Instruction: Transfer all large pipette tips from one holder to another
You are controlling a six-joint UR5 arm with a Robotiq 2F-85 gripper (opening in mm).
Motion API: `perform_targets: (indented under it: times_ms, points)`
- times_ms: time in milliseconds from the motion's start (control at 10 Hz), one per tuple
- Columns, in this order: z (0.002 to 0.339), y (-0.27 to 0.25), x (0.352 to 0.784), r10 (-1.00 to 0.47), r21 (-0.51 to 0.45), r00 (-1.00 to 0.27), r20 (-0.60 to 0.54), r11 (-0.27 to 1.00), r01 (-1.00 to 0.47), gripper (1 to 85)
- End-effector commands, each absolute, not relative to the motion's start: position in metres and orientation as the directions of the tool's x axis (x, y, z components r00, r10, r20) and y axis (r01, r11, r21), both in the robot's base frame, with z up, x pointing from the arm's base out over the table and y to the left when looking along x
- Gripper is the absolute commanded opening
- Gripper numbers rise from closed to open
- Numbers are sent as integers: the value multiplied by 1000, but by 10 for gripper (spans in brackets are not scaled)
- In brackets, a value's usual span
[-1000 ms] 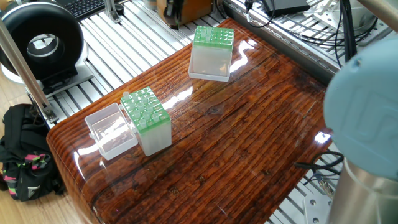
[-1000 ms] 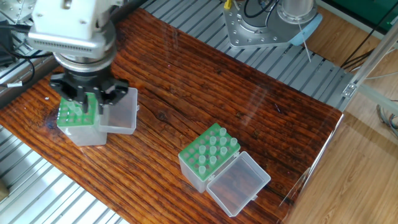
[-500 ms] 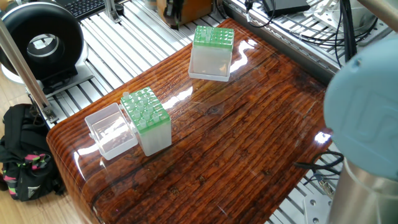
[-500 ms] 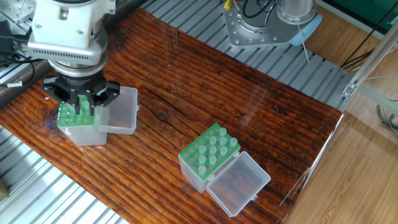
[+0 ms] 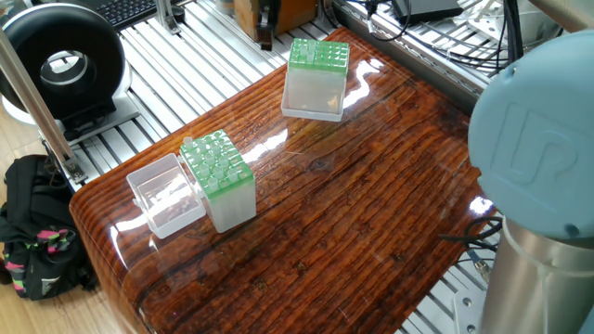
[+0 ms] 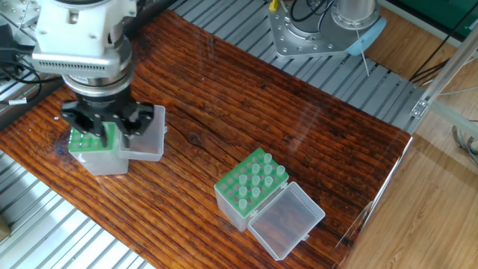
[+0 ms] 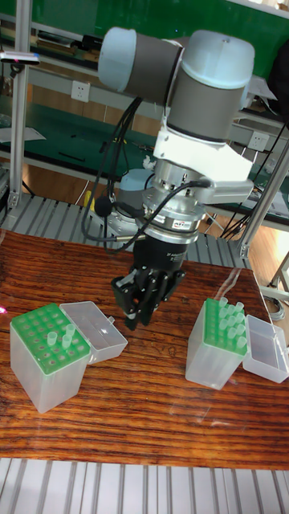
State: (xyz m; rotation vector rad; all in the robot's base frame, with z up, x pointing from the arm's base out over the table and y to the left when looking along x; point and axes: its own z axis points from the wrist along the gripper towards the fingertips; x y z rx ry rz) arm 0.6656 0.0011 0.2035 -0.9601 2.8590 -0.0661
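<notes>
Tips [image 7: 67, 336] number three in the left holder [image 7: 46, 353]; most remain in the right holder [image 7: 218, 341]. My fingers [image 7: 136, 309] hover partly open; whether they hold a tip, I cannot tell.

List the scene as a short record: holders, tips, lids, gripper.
fuller holder: green grid, some holes filled with large pipette tips
fuller holder's lid: open, lying on the wooden table
sparser holder: only a few tips
sparser holder's lid: open
gripper: pointing down near the sparser holder
fingers: partly open
</notes>
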Motion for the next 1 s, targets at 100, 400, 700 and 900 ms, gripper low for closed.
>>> perform_targets:
  times_ms: [100,400,700,900]
  points:
    - [206,18,672,-437,-10,-883,-171,897,-442,197]
    - [194,-37,700,-497,-17,-859,-121,866,-499,177]
    - [172,-92,690,-526,-34,-850,-19,850,-525,180]
    - [154,-96,688,-553,-27,-830,-73,833,-553,247]
